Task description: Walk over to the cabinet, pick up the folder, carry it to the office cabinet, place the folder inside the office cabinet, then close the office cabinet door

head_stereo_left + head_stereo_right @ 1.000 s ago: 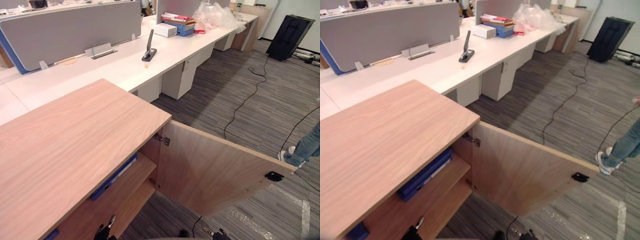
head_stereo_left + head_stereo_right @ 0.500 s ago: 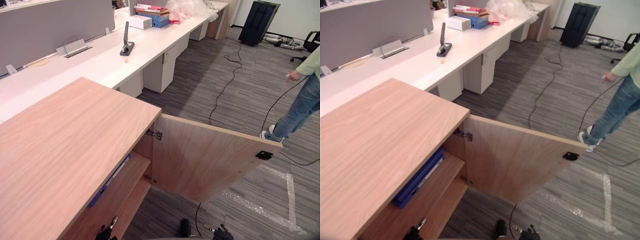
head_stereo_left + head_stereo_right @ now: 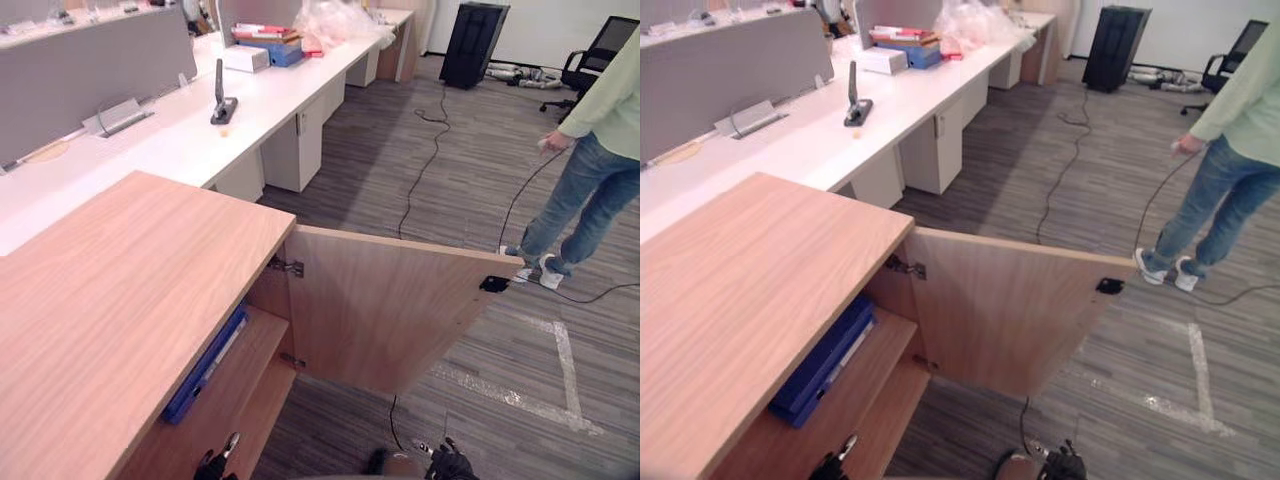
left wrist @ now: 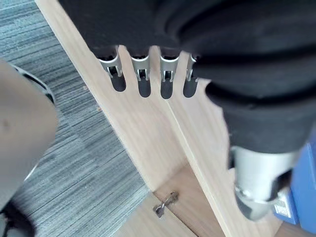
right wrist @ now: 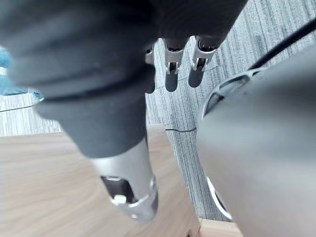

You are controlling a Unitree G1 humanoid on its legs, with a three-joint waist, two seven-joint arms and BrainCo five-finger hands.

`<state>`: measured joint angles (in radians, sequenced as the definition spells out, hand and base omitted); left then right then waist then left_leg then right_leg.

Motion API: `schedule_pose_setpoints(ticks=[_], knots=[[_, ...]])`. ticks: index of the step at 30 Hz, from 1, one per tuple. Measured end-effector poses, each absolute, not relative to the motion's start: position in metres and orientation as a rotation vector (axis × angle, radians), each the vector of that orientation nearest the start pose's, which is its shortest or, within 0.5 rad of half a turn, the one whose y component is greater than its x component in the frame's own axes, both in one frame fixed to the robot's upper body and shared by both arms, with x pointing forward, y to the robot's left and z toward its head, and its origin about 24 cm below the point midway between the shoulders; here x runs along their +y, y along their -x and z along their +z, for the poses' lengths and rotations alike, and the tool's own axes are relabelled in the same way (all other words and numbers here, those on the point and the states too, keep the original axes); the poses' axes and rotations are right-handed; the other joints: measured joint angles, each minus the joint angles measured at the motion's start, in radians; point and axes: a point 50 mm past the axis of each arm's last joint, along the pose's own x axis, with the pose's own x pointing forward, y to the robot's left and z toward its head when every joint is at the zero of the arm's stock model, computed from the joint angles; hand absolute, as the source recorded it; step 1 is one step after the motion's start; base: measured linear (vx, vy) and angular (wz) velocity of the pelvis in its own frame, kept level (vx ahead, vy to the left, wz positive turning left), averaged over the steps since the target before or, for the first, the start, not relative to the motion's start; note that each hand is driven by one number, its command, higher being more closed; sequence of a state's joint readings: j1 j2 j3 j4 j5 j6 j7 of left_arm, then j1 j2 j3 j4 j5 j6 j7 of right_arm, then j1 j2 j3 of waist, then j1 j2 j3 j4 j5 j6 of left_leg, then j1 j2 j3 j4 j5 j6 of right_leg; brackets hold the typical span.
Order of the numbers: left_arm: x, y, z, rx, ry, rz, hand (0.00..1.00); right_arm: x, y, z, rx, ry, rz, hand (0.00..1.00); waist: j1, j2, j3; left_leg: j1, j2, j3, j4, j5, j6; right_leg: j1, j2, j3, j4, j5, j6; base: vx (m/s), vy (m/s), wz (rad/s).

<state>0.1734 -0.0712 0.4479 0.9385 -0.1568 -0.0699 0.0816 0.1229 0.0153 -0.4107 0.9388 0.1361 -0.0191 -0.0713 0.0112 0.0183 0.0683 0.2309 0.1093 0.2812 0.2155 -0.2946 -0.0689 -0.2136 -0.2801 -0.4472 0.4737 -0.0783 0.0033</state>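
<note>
The blue folder (image 3: 823, 362) lies flat on the upper shelf (image 3: 872, 375) inside the wooden office cabinet (image 3: 130, 290), long edge towards the opening. The right eye view shows its broad blue cover with a pale strip along the near edge. The left eye view gives a thin blue band of it under the cabinet top, and in the left wrist view a blue corner sits past the thumb.

The cabinet door (image 3: 390, 310) stands swung wide open on its metal hinge (image 3: 285, 266), with a small black handle (image 3: 493, 284) near its free edge.

The left hand (image 4: 143, 86) hangs by the cabinet's front edge, fingers straight, thumb apart, holding nothing. The right hand (image 5: 129, 182) hangs over the door and the grey carpet (image 3: 450, 160), fingers relaxed, also holding nothing.

Beyond the cabinet are a long white desk (image 3: 180, 140) and a person in jeans (image 3: 585, 170).
</note>
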Motion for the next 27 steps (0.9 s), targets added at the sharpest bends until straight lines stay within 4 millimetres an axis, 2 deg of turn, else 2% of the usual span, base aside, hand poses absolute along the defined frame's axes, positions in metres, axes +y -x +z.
schedule_pose_setpoints(ticks=[1, 2, 3, 4, 6, 9, 11, 12, 14, 16, 21, 27], knots=[[0.194, -0.065, -0.162, 1.033, 0.341, 0.611, 0.0, -0.212, -0.087, -0.156, 1.012, -0.272, -0.559, 0.0, 0.002, 0.019, -0.007, 0.001, 0.012, 0.005, -0.012, 0.008, -0.007, 0.003, 0.04, 0.005, -0.036, 0.012, 0.015, 0.02, -0.127, -0.3], [0.193, -0.063, -0.163, 1.044, 0.342, 0.611, 0.0, -0.214, -0.086, -0.156, 1.014, -0.268, -0.561, 0.0, 0.003, 0.031, -0.013, -0.003, 0.023, 0.008, -0.024, 0.018, -0.004, 0.002, 0.067, 0.012, -0.069, 0.026, 0.011, 0.03, -0.148, -0.54], [0.192, -0.061, -0.164, 1.057, 0.348, 0.613, 0.0, -0.213, -0.087, -0.158, 1.032, -0.271, -0.556, 0.0, 0.007, 0.033, -0.015, -0.01, 0.03, -0.002, -0.048, 0.05, 0.031, 0.004, 0.109, 0.027, -0.147, 0.057, 0.005, 0.03, -0.163, -0.63], [0.192, -0.063, -0.164, 1.051, 0.349, 0.613, 0.0, -0.212, -0.086, -0.16, 1.055, -0.28, -0.559, 0.0, 0.01, 0.028, -0.013, -0.015, 0.036, -0.019, -0.062, 0.086, 0.04, 0.026, 0.143, 0.037, -0.24, 0.1, -0.007, 0.02, -0.171, -0.61], [0.193, -0.064, -0.163, 1.046, 0.347, 0.612, 0.0, -0.211, -0.078, -0.164, 1.097, -0.31, -0.587, 0.0, 0.007, 0.016, -0.014, -0.015, 0.037, -0.041, -0.073, 0.121, 0.036, 0.072, 0.178, 0.045, -0.362, 0.162, -0.018, -0.01, -0.147, -0.35], [0.195, -0.063, -0.164, 1.045, 0.347, 0.622, 0.0, -0.207, -0.073, -0.167, 1.135, -0.312, -0.584, 0.0, 0.007, 0.003, -0.025, -0.014, 0.035, -0.097, -0.087, 0.112, 0.026, 0.118, 0.214, 0.069, -0.505, 0.232, -0.01, -0.04, -0.026, -0.19], [0.196, -0.064, -0.163, 1.043, 0.346, 0.622, 0.0, -0.207, -0.074, -0.167, 1.138, -0.311, -0.585, 0.0, 0.002, 0.005, -0.025, -0.021, 0.037, -0.118, -0.122, 0.072, 0.018, 0.118, 0.235, 0.077, -0.565, 0.28, -0.002, -0.08, 0.075, -0.01], [0.196, -0.065, -0.163, 1.041, 0.346, 0.621, 0.0, -0.207, -0.074, -0.168, 1.14, -0.311, -0.585, 0.0, 0.002, 0.007, -0.024, -0.021, 0.038, -0.118, -0.131, 0.056, 0.005, 0.108, 0.24, 0.082, -0.566, 0.289, -0.001, -0.09, 0.115, -0.12], [0.207, -0.063, -0.162, 1.037, 0.328, 0.646, 0.0, -0.202, -0.074, -0.169, 1.151, -0.322, -0.579, 0.0, 0.003, -0.018, -0.025, -0.018, 0.018, -0.103, -0.124, 0.049, -0.001, 0.105, 0.233, 0.126, -0.566, 0.311, 0.006, -0.09, 0.165, -0.21], [0.209, -0.062, -0.162, 1.047, 0.312, 0.638, 0.0, -0.201, -0.073, -0.169, 1.154, -0.324, -0.577, 0.0, -0.004, -0.022, -0.032, -0.01, 0.011, -0.096, -0.118, 0.048, -0.005, 0.105, 0.229, 0.144, -0.566, 0.315, 0.006, 0.01, 0.165, -0.15], [0.2, -0.068, -0.163, 1.057, 0.28, 0.559, 0.0, -0.203, -0.076, -0.168, 1.145, -0.321, -0.58, 0.0, -0.013, -0.003, -0.036, -0.012, -0.014, -0.11, -0.09, 0.048, -0.005, 0.105, 0.215, 0.172, -0.566, 0.312, 0.006, 0.05, 0.133, -0.13], [0.194, -0.068, -0.164, 1.073, 0.252, 0.515, 0.0, -0.218, -0.098, -0.158, 1.035, -0.321, -0.637, 0.0, -0.013, 0.035, -0.04, -0.024, -0.038, -0.124, -0.032, 0.049, -0.004, 0.106, 0.201, 0.209, -0.566, 0.306, 0.013, 0.01, 0.068, -0.16]])
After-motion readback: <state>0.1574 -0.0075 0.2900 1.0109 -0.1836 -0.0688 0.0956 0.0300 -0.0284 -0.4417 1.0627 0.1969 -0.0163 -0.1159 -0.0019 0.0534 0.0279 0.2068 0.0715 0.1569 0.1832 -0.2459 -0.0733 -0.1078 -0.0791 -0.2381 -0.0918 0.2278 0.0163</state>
